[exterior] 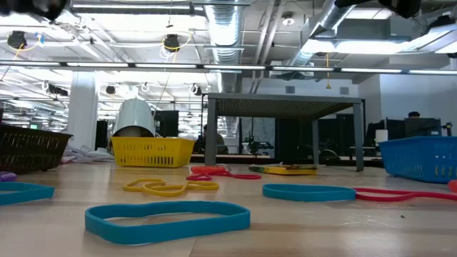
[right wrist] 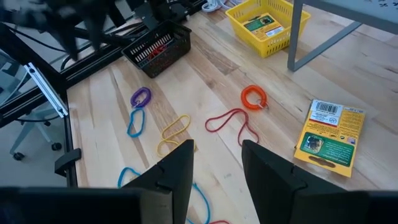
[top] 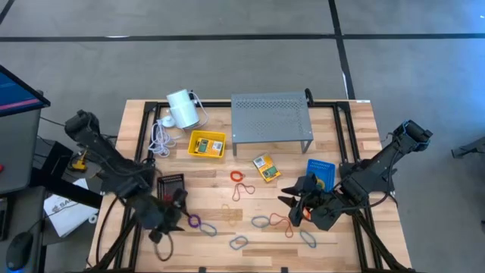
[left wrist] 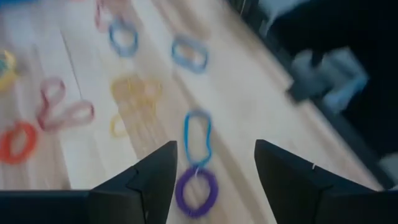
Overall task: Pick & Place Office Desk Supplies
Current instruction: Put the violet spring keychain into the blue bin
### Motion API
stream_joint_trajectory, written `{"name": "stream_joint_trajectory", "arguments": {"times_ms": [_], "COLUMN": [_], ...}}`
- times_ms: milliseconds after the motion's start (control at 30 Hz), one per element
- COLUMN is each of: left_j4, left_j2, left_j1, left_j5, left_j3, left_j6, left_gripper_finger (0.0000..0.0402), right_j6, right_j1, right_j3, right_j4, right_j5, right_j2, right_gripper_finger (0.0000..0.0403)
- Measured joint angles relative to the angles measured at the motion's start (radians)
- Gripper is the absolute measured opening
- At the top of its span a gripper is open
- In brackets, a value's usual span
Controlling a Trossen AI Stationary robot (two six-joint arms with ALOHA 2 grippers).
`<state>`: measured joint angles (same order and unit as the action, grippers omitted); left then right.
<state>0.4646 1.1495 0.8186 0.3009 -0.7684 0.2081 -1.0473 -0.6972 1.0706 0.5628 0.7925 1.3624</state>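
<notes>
Rubber bands (top: 261,221) lie scattered across the lower middle of the desk (top: 356,243) in the high view. Left hand (top: 177,210), lower left, hangs half open and empty just above a purple band (left wrist: 196,191). Right hand (top: 294,199), lower right, stands partly parted, holding nothing. One crayon box (top: 266,167) lies mid-desk, another in the yellow basket (top: 192,150).

A light wooden table (top: 356,136) is strewn with rubber-band loops (top: 241,177) (red, orange, blue, purple, yellow); two crayon boxes (top: 266,167), three baskets and a perforated shelf (top: 270,116) are also borne.
</notes>
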Motion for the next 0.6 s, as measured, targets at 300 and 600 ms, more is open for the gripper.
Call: {"name": "stream_joint_trajectory", "arguments": {"times_ms": [300, 600], "left_j4": [0.025, 0.025], "left_j2": [0.186, 0.33], "left_j1": [-0.063, -0.063], "left_j5": [-0.154, -0.177], "left_j3": [-0.002, -0.002], "left_j6": [-0.027, -0.028], "left_gripper_finger": [0.0208, 0.0208], "right_j6": [0.0, 0.0], "right_j1": [-0.001, -0.001], "right_j3": [0.0, 0.0], "right_j4": [-0.006, -0.003], "right_j5": [0.0, 0.0], "right_j2": [0.0, 0.0], "right_gripper_finger": [0.0133, 0.0133]}}
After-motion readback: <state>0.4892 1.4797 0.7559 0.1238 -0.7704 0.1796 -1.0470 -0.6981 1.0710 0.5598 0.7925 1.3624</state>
